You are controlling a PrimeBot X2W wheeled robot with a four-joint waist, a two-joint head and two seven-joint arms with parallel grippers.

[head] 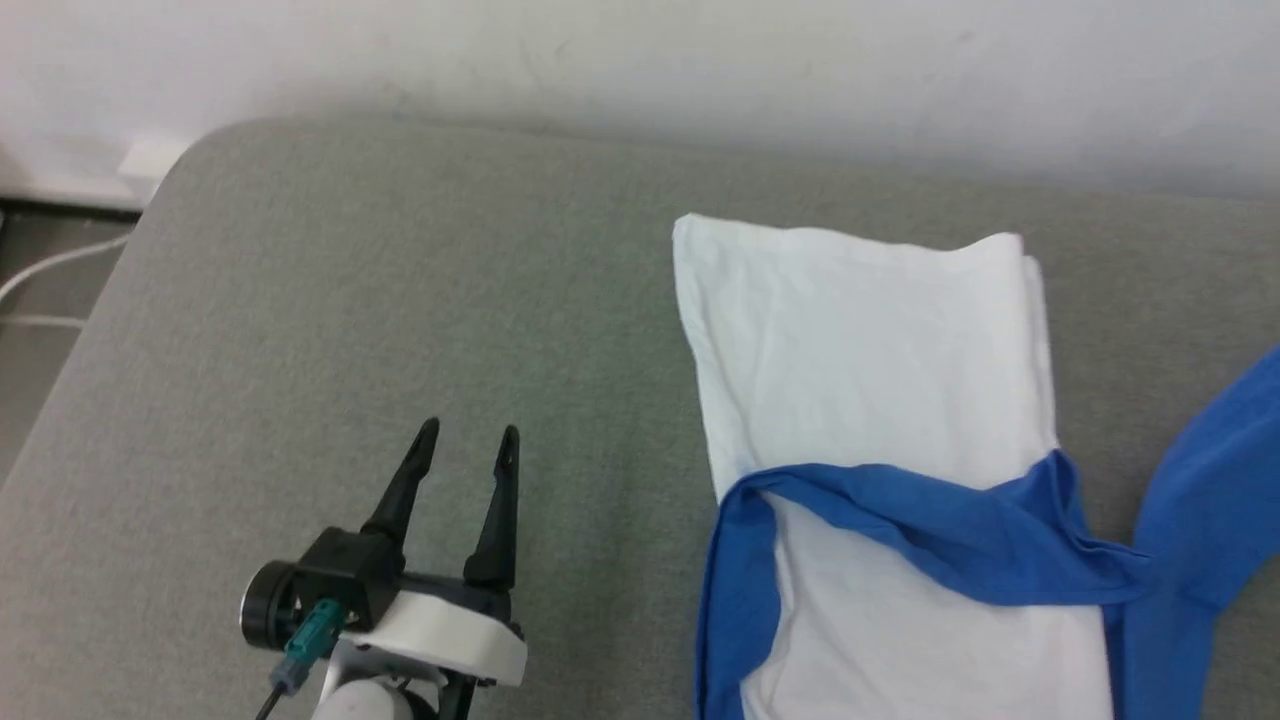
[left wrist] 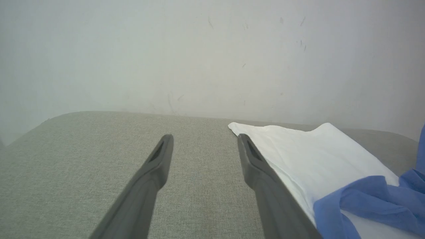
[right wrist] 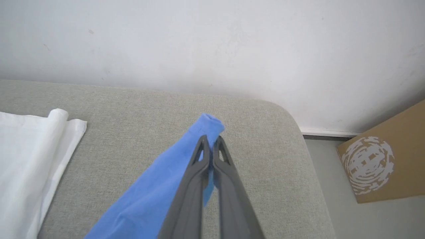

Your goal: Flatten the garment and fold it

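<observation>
The garment (head: 870, 350) lies on a grey upholstered surface (head: 400, 300), in the right half of the head view. Its white body is folded into a long panel, with the far edge close to the white wall (head: 700, 60). One blue sleeve (head: 950, 520) is draped slantwise across the near part of the panel. A second blue sleeve (right wrist: 149, 199) lifts off to the robot's right. In the right wrist view, the right claw (right wrist: 211, 142) is pressed together on this sleeve, pinching the cloth just below its rolled end.

The left claw (head: 470, 430) hangs over bare upholstery to the left of the garment, apart from it, with its two dark fingers (left wrist: 156, 166) spread wide and nothing between them. In the left wrist view the white panel's corner shows just beyond one fingertip.

A cardboard box (right wrist: 382, 159) with a white print stands on the floor (right wrist: 348, 215) beyond the surface's rounded right corner. A pale cable (head: 50, 265) runs along the floor past its left corner.
</observation>
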